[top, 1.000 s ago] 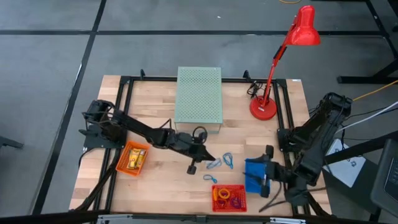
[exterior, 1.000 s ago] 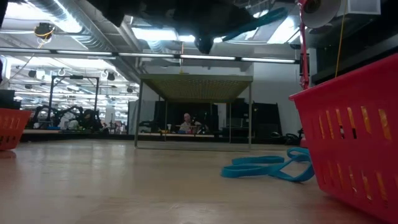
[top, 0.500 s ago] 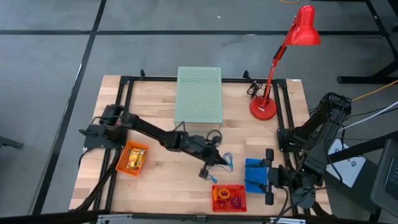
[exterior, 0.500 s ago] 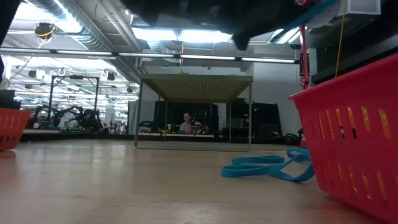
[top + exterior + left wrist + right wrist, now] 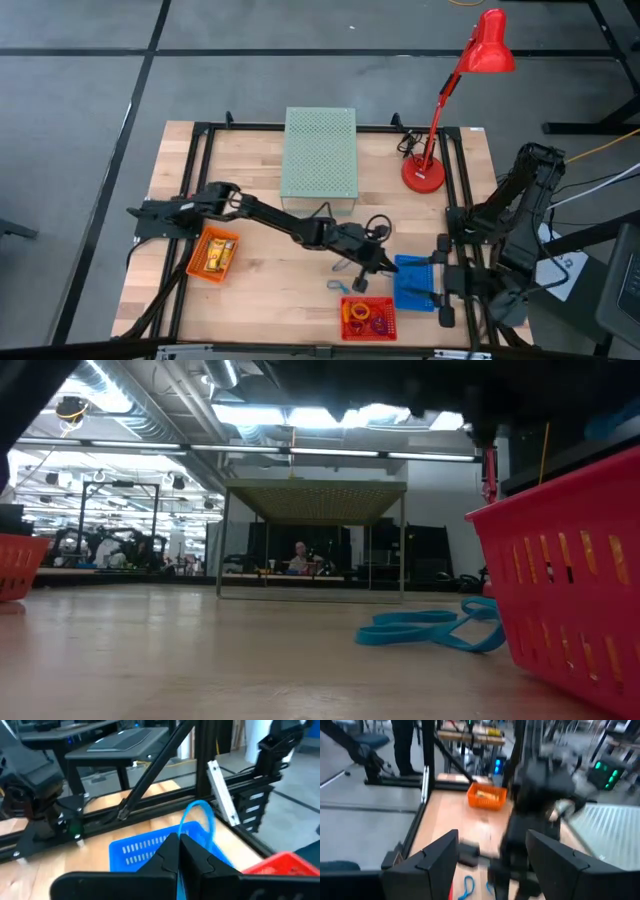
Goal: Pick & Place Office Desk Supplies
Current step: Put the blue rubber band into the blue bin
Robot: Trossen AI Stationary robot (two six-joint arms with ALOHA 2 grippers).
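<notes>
- Reaching across the table, my left gripper [image 5: 380,262] hangs just beside the blue basket [image 5: 414,284], its fingers pinched together on a thin blue loop [image 5: 200,822].
- From the left wrist view the loop arcs up from the closed fingertips, directly over the blue basket's slotted wall [image 5: 145,849].
- I judge the step in hand to be dropping this loop into the blue basket: I want the fingertips fully past the near rim before letting go, since a limp loop can catch on a finger or drape over the wall.
- I would release low and without swinging, so the loop falls inside and not onto the red basket [image 5: 368,318] next to the blue one.
- The left arm is stretched long and nearly straight from its base on the far side of the table from the blue basket, wrist angled down toward it.
- More blue loops [image 5: 430,628] lie on the wood near the red basket.
- My right gripper [image 5: 441,290] waits at the blue basket's other side, fingers spread wide and holding nothing I can see.
- Ring clips [image 5: 366,319] sit in the red basket; yellow pieces [image 5: 213,256] rest in the orange basket [image 5: 212,255], well apart from the blue one.
</notes>
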